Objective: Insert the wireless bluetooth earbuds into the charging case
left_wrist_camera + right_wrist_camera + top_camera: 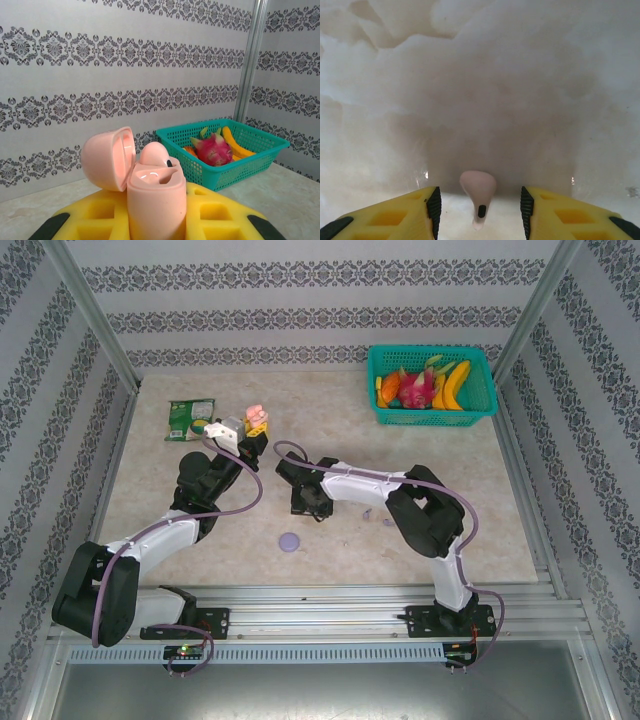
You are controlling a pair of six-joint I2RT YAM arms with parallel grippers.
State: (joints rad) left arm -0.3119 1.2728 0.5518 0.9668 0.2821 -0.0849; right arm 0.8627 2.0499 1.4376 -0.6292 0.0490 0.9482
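Observation:
My left gripper (257, 424) is raised above the table's back left, shut on a pale pink charging case (155, 205). The case stands upright between the yellow fingers (90, 220), its lid (107, 157) hinged open to the left. One pink earbud (155, 152) sits in the far slot; the near slot is bare. My right gripper (305, 504) points down at the table centre and is open. A second pink earbud (478, 187) lies on the table between its fingers (432, 205), touching neither. A tiny purple earbud (388, 523) lies right of it.
A teal basket (435, 418) of fruit stands at the back right, also in the left wrist view (225, 167). A green packet (190, 418) lies at the back left. A round purple case (290, 541) sits near the front centre. Patterned walls enclose the table.

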